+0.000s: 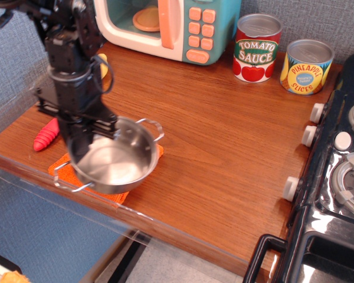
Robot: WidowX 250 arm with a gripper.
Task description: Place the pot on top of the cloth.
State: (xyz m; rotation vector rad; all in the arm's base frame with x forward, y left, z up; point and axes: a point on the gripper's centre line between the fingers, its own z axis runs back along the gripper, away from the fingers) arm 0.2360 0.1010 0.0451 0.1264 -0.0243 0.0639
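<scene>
In the single view, the shallow round shiny stainless-steel pot (113, 162), with two thin wire loop handles, is sitting over the bright-orange fuzzy cloth (60, 164), covering most of it; only orange edges are showing at the left and below. Whether the pot is resting on the cloth or hovering above it cannot be told. The black robot gripper (82, 144) is holding the pot's left rim. Two labelled tin cans are standing at the back: tomato sauce (257, 48) and pineapple slices (306, 66). One toy microwave (165, 26) is standing beside them.
</scene>
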